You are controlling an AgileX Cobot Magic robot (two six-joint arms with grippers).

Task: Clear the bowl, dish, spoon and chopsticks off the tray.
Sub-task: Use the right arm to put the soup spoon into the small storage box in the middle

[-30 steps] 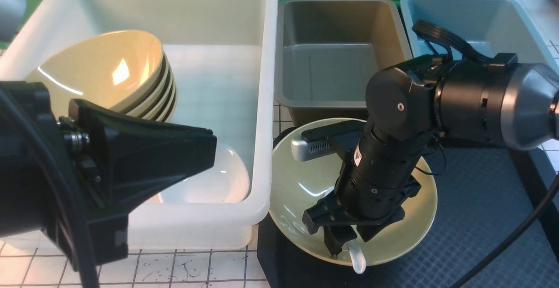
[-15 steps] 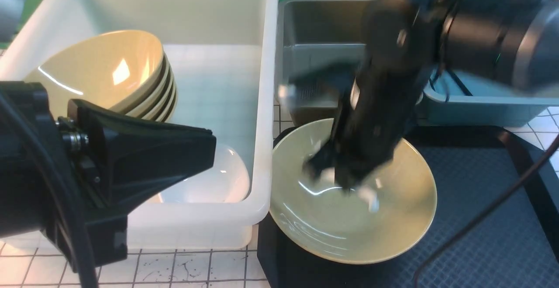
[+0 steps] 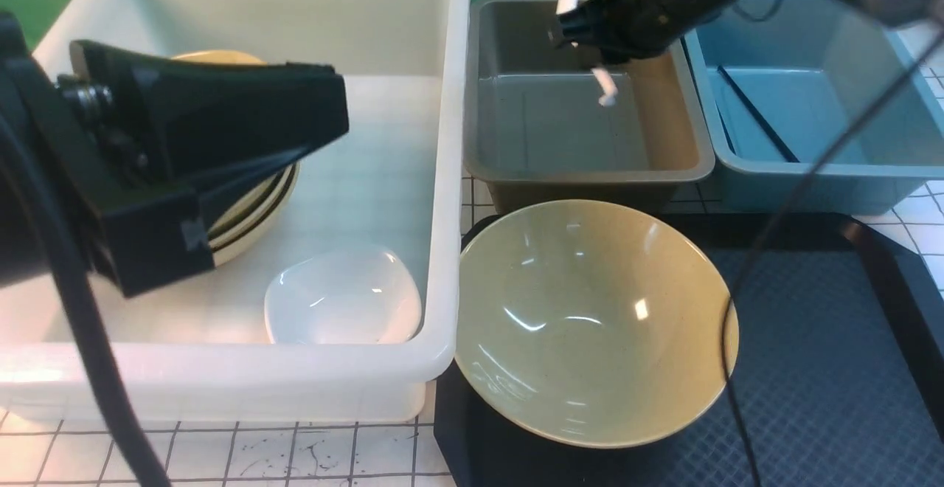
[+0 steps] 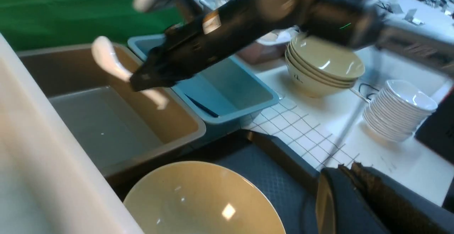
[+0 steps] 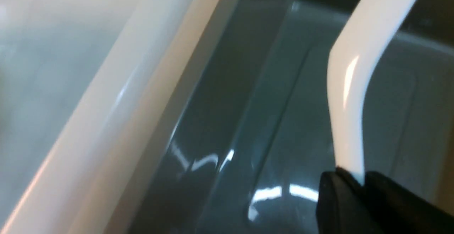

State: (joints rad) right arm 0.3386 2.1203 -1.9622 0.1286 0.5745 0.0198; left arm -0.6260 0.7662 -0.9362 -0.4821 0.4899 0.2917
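Note:
The yellow bowl sits empty on the black tray, at its back left corner; it also shows in the left wrist view. My right gripper is shut on the white spoon and holds it in the air above the grey bin. The spoon sticks out from the shut jaws in the right wrist view. The white dish lies in the white tub. The black chopsticks lie in the blue bin. My left gripper is shut and empty, above the tub.
A stack of yellow bowls leans in the tub, partly hidden behind my left arm. In the left wrist view a stack of yellow bowls and a stack of white dishes stand on the table beyond the tray.
My right gripper has lifted the spoon out of the yellow bowl and carried it back over the grey bin. My left arm has risen a little.

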